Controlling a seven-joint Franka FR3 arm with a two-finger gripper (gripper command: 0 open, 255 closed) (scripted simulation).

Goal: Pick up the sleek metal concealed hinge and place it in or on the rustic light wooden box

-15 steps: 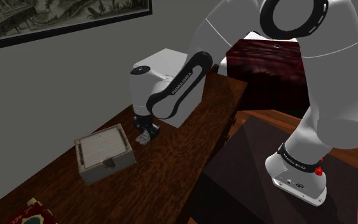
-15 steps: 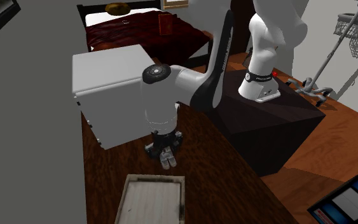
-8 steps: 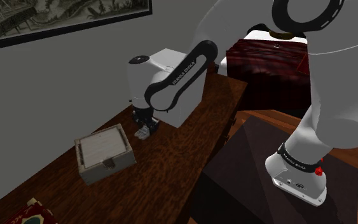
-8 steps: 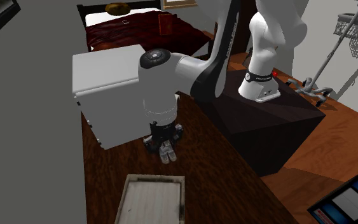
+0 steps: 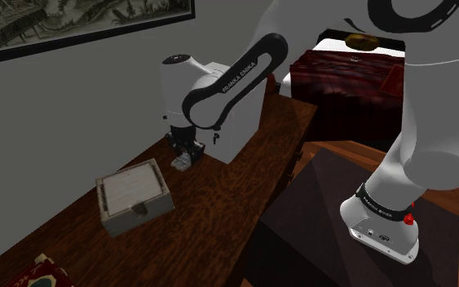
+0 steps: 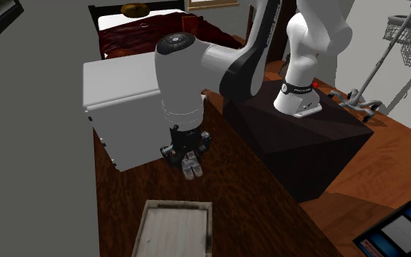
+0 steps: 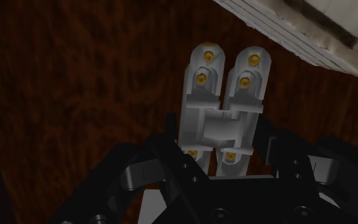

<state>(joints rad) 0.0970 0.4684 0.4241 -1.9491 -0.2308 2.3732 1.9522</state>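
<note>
Gripper (image 7: 220, 151) clamped on hinge (image 7: 222, 108): fingers clasp its mid body, screw-hole ends stick out past the tips. Hinge is pale grey w/ gold screws. Shoulder view: gripper points down, hinge hangs at its tip, prob just clear of table (image 5: 219, 214), right beside white cabinet (image 5: 234, 122). Box (image 5: 134, 196) sits near on the same table, twd that view's lower left, apart from hinge. Progress: grasp done, lift looks barely begun. Left: carry over box, lower, let go. Approx a third thru.
</note>
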